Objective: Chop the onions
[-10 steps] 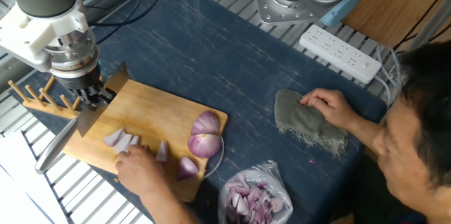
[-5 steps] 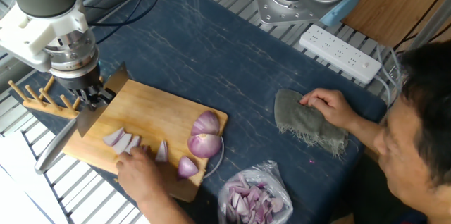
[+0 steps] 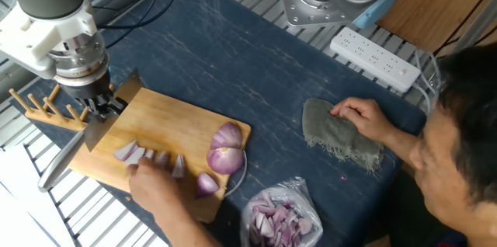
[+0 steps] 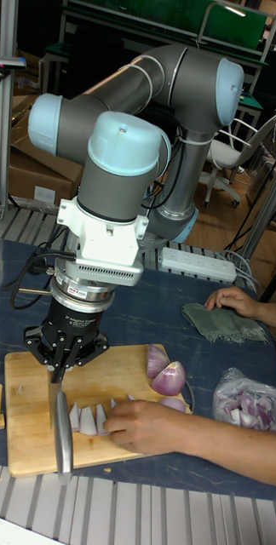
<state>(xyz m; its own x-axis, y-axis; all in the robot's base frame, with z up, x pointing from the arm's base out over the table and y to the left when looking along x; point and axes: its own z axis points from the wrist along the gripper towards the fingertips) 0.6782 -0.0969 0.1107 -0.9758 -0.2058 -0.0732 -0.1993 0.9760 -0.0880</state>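
Note:
Two red onion halves (image 3: pixel 227 135) (image 3: pixel 225 160) and a wedge (image 3: pixel 206 184) lie at the right end of the wooden cutting board (image 3: pixel 167 119). Thin slices (image 3: pixel 136 154) sit in a row at the board's left front, also seen as pale slices (image 4: pixel 87 419) in the tall view. My gripper (image 3: pixel 99 106) hangs over the board's left end, shut on a knife (image 3: pixel 74 147) that points down to the board's left edge, left of the slices. A person's hand (image 3: pixel 155 189) rests on the board against the slices.
A clear bag of onion bits (image 3: pixel 278 220) lies off the board's right front. The person's other hand presses a grey cloth (image 3: pixel 342 134). A white power strip (image 3: pixel 375 59) lies at the back right. A wooden peg rack (image 3: pixel 46 107) stands left of the board.
The person's hand has drawn back slightly toward the front, uncovering more of the slice row. My arm and the knife have not moved.

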